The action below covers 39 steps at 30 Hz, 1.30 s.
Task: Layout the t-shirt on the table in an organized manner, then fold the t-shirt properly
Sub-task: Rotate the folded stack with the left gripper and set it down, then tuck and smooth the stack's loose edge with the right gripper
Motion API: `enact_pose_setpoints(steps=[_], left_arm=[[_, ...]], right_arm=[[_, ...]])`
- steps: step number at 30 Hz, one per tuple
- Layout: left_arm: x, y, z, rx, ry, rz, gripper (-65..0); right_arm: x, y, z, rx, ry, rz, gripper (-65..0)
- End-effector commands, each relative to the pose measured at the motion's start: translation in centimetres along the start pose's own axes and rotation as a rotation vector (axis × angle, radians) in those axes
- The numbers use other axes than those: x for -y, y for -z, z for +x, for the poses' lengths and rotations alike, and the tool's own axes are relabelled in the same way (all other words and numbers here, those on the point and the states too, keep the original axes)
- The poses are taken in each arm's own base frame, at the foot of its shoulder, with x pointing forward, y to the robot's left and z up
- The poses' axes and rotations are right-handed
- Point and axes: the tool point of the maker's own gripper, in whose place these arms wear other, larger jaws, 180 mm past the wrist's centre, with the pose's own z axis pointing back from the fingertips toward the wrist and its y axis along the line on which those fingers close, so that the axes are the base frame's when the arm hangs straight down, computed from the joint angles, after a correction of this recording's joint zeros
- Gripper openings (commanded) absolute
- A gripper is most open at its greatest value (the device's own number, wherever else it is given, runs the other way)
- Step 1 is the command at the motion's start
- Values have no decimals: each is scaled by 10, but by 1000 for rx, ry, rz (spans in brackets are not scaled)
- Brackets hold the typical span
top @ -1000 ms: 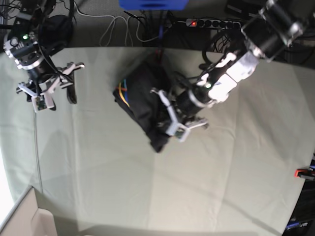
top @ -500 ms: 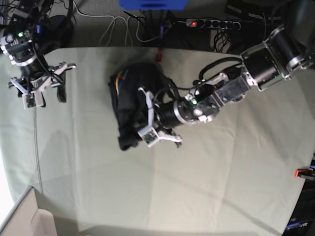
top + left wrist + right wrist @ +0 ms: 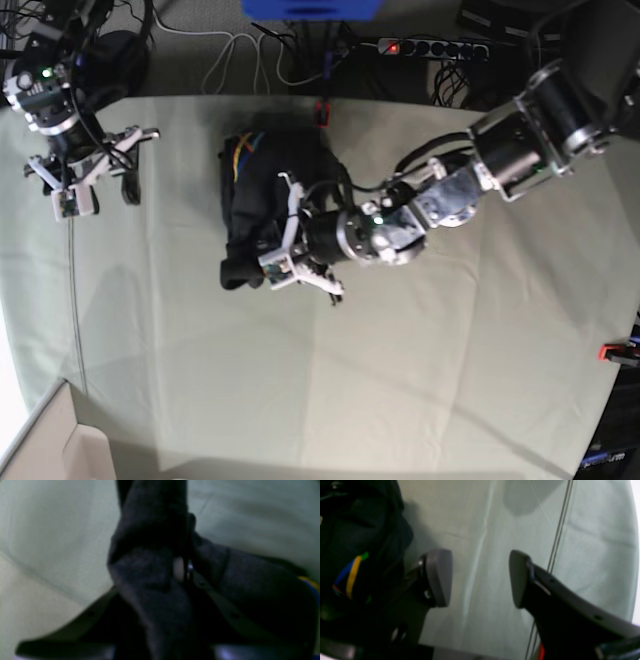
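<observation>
The t-shirt lies bunched in a heap on the bench. The left claw pinches a fold at the heap's near edge. The right claw hovers spread, well apart from the t-shirt toward the bench's edge.

Power strip w/ red light, cables on dark floor.

No text, label, brand or number can be read in any view. The only marking is on the t-shirt: a few short stripes in blue, yellow, orange and green (they form no letters). In the left wrist view only a yellow and blue edge of it shows, blurred.
</observation>
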Motion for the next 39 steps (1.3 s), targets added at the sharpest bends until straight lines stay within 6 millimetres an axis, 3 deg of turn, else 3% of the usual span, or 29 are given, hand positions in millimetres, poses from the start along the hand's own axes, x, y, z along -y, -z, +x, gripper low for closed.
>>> enact_pose_setpoints(steps=[1, 8, 14, 16, 19, 23, 28, 30, 33, 35, 39], left_arm=[[-4, 3, 21, 50, 32, 2, -647], [-2, 12, 27, 19, 173, 17, -621], [-40, 4, 31, -6, 163, 129, -368], [-46, -1, 40, 26, 142, 154, -325], [-67, -17, 67, 117, 96, 222, -324], [-76, -30, 94, 204, 67, 271, -324], [-95, -60, 102, 283, -11, 362, -324], [-112, -83, 83, 299, -100, 445, -324], [-131, -125, 45, 316, -243, 588, -325], [-143, -163, 9, 310, -340, 710, -325], [-146, -236, -62, 259, -478, 925, -325]], right_arm=[[1, -1, 12, 48, -1, 6, -283], [1, 0, 11, 45, -1, 5, -283], [2, 2, 17, 60, 0, 4, -283], [1, 2, 17, 61, 0, 6, -283], [1, 2, 17, 61, 0, 6, -283], [1, 2, 19, 67, 1, 6, -283], [2, 2, 20, 70, 0, 5, -283], [-3, 4, 21, 72, -2, 17, -284], [-26, 10, 28, 86, -23, 84, -301], [-44, 14, 33, 96, -39, 135, -373], [-83, 19, 40, 111, -63, 240, -575]])
